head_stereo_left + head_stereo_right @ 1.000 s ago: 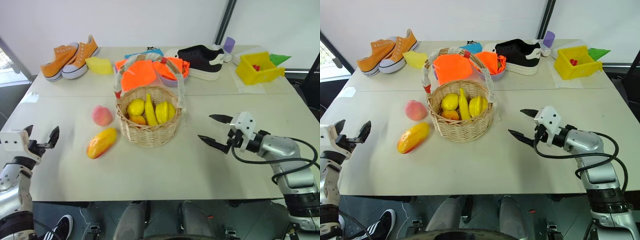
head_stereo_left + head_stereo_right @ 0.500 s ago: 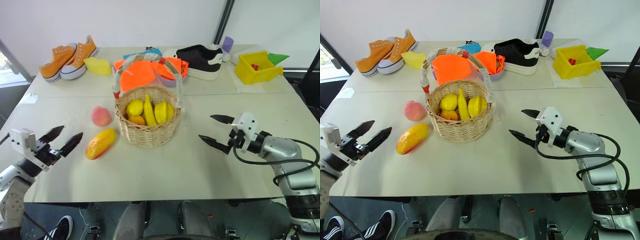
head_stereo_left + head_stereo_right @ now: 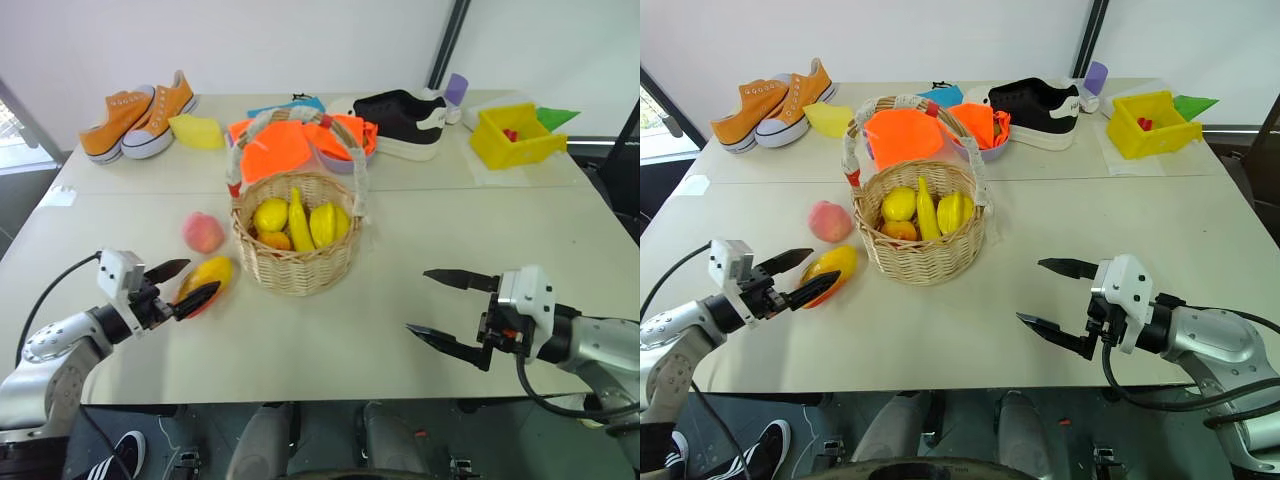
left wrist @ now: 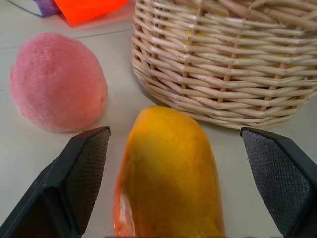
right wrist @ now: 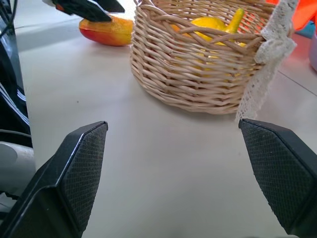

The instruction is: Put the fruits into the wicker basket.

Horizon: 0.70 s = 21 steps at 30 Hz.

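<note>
The left gripper (image 3: 184,284) has swung in from the table edge, its fingers spread wide around the mango (image 3: 205,280), which lies at eight o'clock from the wicker basket (image 3: 297,245), so a grab looks close, while the right gripper (image 3: 447,309) waits wide open.

— What is found around the mango (image 3: 205,282)?
— Its near end is flanked by the spread fingers of the left hand (image 3: 186,285); the wicker basket (image 3: 296,262) stands just beside its far end, the peach (image 3: 203,232) close behind.

— And on the right?
— Bare desk (image 3: 400,240) is seen between the basket and the wide-spread right hand (image 3: 445,308).
</note>
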Tool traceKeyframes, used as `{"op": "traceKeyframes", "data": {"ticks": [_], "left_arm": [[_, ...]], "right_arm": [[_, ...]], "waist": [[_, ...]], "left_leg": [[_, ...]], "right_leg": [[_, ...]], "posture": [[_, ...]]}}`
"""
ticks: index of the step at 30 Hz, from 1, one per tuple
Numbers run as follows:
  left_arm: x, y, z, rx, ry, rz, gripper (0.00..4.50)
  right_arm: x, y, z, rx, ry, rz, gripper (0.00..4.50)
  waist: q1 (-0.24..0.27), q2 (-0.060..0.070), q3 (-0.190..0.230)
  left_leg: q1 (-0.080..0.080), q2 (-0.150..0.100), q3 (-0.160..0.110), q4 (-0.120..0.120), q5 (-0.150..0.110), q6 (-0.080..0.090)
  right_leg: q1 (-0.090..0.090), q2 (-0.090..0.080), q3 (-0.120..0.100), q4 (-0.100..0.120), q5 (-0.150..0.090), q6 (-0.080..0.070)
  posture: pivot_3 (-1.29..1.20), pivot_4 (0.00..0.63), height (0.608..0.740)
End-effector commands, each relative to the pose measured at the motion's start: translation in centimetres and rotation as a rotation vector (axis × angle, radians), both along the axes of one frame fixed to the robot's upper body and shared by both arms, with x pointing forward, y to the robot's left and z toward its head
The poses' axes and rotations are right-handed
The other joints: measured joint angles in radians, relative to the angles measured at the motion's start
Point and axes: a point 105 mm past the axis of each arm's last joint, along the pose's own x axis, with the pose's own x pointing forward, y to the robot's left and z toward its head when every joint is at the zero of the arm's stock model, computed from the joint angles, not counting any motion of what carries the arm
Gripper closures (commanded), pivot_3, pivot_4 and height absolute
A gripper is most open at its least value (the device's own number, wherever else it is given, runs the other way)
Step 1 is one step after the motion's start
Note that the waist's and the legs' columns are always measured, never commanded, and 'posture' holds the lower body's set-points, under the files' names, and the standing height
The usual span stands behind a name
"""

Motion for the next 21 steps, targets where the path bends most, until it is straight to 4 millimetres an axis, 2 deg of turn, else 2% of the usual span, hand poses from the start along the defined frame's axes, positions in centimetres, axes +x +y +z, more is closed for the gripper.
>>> {"op": "traceKeyframes", "data": {"ticks": [1, 5, 9, 12, 13, 15, 19, 21], "left_arm": [[0.4, -0.1, 0.7, 0.037, -0.031, -0.02, 0.0], [0.3, -1.0, -0.2, 0.034, 0.029, -0.049, 0.0], [0.5, -1.2, -0.8, 0.061, 0.041, -0.043, 0.0], [0.5, -0.8, -1.3, 0.089, 0.055, -0.027, 0.87], [0.5, -0.7, -1.4, 0.099, 0.049, -0.024, 1.4], [0.5, -0.8, -1.0, 0.069, 0.043, -0.015, 1.98], [0.1, -0.7, 0.5, 0.01, 0.0, -0.019, 1.98], [-0.6, -1.0, 2.5, -0.077, -0.038, -0.066, 1.98]], "right_arm": [[-0.1, 0.6, 0.7, -0.009, -0.047, 0.03, 0.07], [0.5, 0.8, 0.7, -0.022, -0.061, 0.037, 0.07], [0.8, 1.0, 0.8, -0.02, -0.061, 0.044, 0.07], [1.0, 1.0, 0.9, -0.023, -0.067, 0.045, 0.0], [1.1, 1.0, 1.0, -0.023, -0.069, 0.045, 0.0], [1.3, 1.0, 1.1, -0.023, -0.071, 0.046, 0.0], [1.6, 1.0, 1.6, -0.022, -0.09, 0.044, 0.0], [1.7, 1.0, 1.8, -0.018, -0.093, 0.043, 0.0]], "waist": [[0.001, 0.0, 0.0], [0.002, 0.0, 0.0], [0.002, 0.0, 0.0], [0.001, 0.0, 0.0], [0.001, 0.0, 0.0], [0.002, 0.0, 0.0], [0.0, 0.0, 0.0], [0.0, 0.0, 0.0]], "left_leg": [[0.0, 0.0, 0.0, 0.0, 0.0, 0.0], [0.0, 0.0, 0.0, 0.0, 0.0, 0.0], [-0.002, 0.0, 0.0, 0.0, 0.0, 0.0], [-0.002, 0.0, 0.0, 0.0, 0.0, 0.0], [-0.002, 0.0, 0.0, 0.0, 0.0, 0.0], [-0.002, 0.0, 0.0, 0.0, 0.0, 0.0], [-0.002, 0.0, 0.0, 0.0, 0.0, 0.0], [-0.002, 0.0, 0.0, 0.0, 0.0, 0.0]], "right_leg": [[0.0, 0.0, 0.0, 0.0, 0.0, 0.0], [0.0, 0.0, 0.0, 0.0, 0.0, 0.0], [-0.001, 0.0, 0.0, -0.001, 0.0, 0.0], [-0.001, 0.0, 0.0, 0.0, 0.0, 0.0], [-0.001, 0.0, 0.0, 0.0, 0.0, 0.0], [-0.001, 0.0, 0.0, 0.0, 0.0, 0.0], [-0.001, 0.0, 0.0, 0.0, 0.0, 0.0], [-0.002, 0.0, 0.0, 0.0, 0.0, 0.0]], "posture": [[0.0, 0.15, 0.74], [0.0, 0.15, 0.74], [0.0, 0.15, 0.74], [0.0, 0.15, 0.74], [0.0, 0.15, 0.74], [0.0, 0.15, 0.74], [0.0, 0.15, 0.74], [0.0, 0.15, 0.74]]}}
